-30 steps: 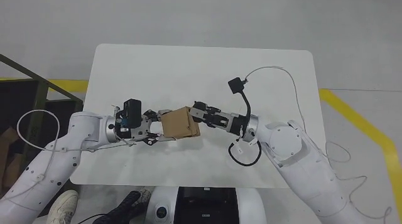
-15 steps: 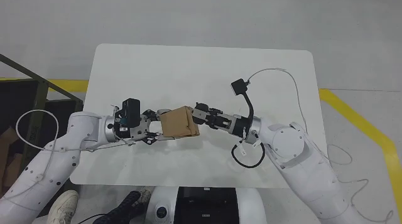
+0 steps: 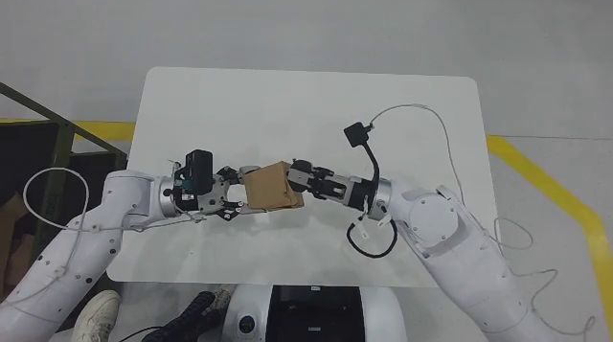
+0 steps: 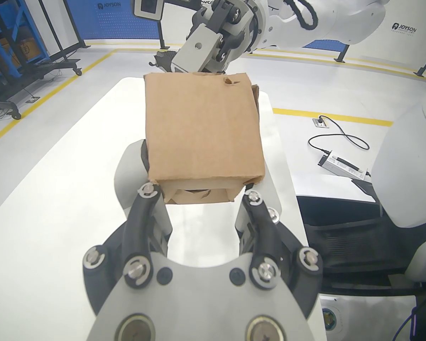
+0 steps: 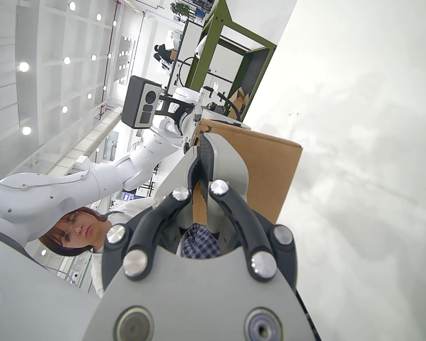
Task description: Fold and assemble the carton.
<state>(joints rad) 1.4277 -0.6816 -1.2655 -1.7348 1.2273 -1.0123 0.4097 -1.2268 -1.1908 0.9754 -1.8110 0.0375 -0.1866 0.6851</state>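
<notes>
One carton (image 3: 271, 187), two grippers and one white surface (image 3: 287, 102) make up the scene. In the top view the brown carton sits just toward 8 o'clock from the middle of the surface, held between the arms. The left gripper (image 3: 235, 192) is at its 9 o'clock end and the right gripper (image 3: 299, 177) at its 3 o'clock end. The left wrist view gives the carton's (image 4: 202, 129) broad, flat upper face, with one small torn hole (image 4: 229, 80) near the far edge. It also gives the open near end, where inner flaps sit folded under the top panel. There the left gripper (image 4: 198, 179) has its fingers (image 4: 147, 196) spread wide, one on each side of that near end and clasping it. Bare surface (image 4: 56, 196) shows beneath, so the carton looks raised. The right gripper (image 4: 198, 58) meets the far edge at 12 o'clock. The right wrist view gives the grip itself. The right gripper (image 5: 200, 164) has its two ribbed fingers (image 5: 213, 164) nearly closed, pinching one thin cardboard wall of the carton (image 5: 266, 172) edge-on, with the surface (image 5: 358, 108) behind. In the top view, one green frame (image 3: 38, 122) stands off the surface at 9 o'clock, and one white cable (image 3: 431, 122) loops over the surface at 2 o'clock.
</notes>
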